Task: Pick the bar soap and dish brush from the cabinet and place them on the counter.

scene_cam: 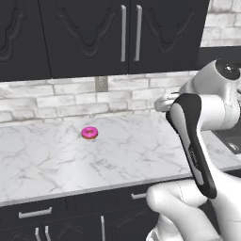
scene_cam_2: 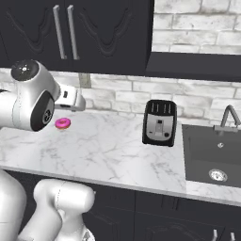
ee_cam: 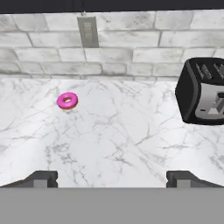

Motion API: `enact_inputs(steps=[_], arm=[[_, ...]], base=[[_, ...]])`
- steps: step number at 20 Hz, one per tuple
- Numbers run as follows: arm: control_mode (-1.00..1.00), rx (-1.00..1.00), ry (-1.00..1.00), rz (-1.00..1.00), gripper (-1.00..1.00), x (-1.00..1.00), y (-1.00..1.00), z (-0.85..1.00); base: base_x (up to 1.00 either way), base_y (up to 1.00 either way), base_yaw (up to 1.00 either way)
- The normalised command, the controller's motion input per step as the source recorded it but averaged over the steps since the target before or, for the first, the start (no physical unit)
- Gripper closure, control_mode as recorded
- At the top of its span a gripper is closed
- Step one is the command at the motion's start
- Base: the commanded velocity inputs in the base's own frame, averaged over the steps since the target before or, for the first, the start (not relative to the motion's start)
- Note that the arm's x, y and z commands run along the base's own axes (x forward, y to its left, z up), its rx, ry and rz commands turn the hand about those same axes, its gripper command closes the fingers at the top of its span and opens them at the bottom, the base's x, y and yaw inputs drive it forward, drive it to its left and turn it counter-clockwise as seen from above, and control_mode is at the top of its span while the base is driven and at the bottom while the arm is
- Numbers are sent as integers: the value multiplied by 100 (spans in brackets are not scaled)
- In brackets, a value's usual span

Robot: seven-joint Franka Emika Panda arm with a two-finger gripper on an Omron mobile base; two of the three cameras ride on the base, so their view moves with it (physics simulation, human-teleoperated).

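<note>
Closed cabinet [scene_cam: 122, 33] above worktop [ee_cam: 118, 144]; claw [ee_cam: 112, 178] spread wide, empty; soap likely slick, grip its flat sides.

Right base view: counter, closed cabinet, arm at left

Cabinet [scene_cam_2: 84, 33] doors closed, two vertical silver handles [scene_cam_2: 63, 30] side by side; pink donut [scene_cam_2: 62, 123] on the counter [scene_cam_2: 108, 150], clear of the arm [scene_cam_2: 33, 101]; black toaster [scene_cam_2: 159, 123] upright near the sink [scene_cam_2: 212, 160]; faucet [scene_cam_2: 229, 117] behind the sink.
</note>
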Motion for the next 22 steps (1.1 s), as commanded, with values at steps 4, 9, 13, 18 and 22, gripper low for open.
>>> enact_inputs(steps=[4,9,13,18,22], arm=[[-100,0,-12,0,-100,-43,0,38],[-100,0,-21,0,-100,-35,0,41],[-100,0,-23,0,-100,-15,1,33],[-100,0,-26,0,-100,0,0,26],[-100,0,-24,0,-100,-1,0,24]], base=[[0,0,0],[0,0,0],[0,0,0],[0,0,0],[0,0,0]])
